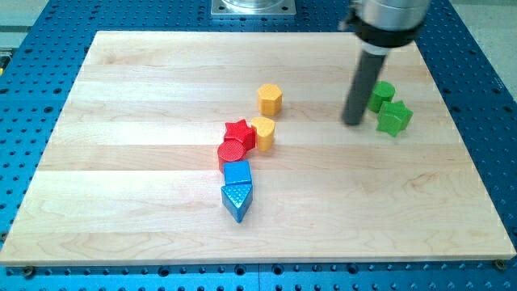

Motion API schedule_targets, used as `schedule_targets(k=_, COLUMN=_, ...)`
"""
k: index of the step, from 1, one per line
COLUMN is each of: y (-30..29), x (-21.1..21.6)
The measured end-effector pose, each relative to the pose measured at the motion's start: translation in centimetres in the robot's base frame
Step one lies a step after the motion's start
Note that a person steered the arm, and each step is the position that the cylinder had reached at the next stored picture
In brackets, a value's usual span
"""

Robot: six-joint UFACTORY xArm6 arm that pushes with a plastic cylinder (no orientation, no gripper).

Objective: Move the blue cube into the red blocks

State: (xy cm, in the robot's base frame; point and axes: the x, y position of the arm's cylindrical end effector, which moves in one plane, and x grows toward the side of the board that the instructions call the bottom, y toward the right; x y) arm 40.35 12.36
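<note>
The blue cube [237, 172] lies near the board's middle, touching the red cylinder [231, 151] just above it. A red star [240, 132] sits on the cylinder's upper right, touching it. A blue triangle [236, 199] touches the cube from below. My tip [353, 122] rests on the board at the upper right, far right of the blue cube and red blocks, just left of the green blocks.
A yellow heart [263, 131] touches the red star's right side. A yellow hexagon [270, 99] stands above it. A green cylinder [382, 95] and a green star [394, 118] sit right of my tip. The wooden board [121, 121] lies on a blue perforated table.
</note>
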Motion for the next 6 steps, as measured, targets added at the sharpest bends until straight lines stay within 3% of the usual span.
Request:
schedule_targets(k=2, y=-14.3, x=-1.7)
schedule_targets(k=3, y=-23.0, x=2.8)
schedule_targets(k=4, y=-23.8, x=11.2)
schedule_targets(k=5, y=-18.8, x=18.6)
schedule_targets(k=6, y=-14.3, x=18.6)
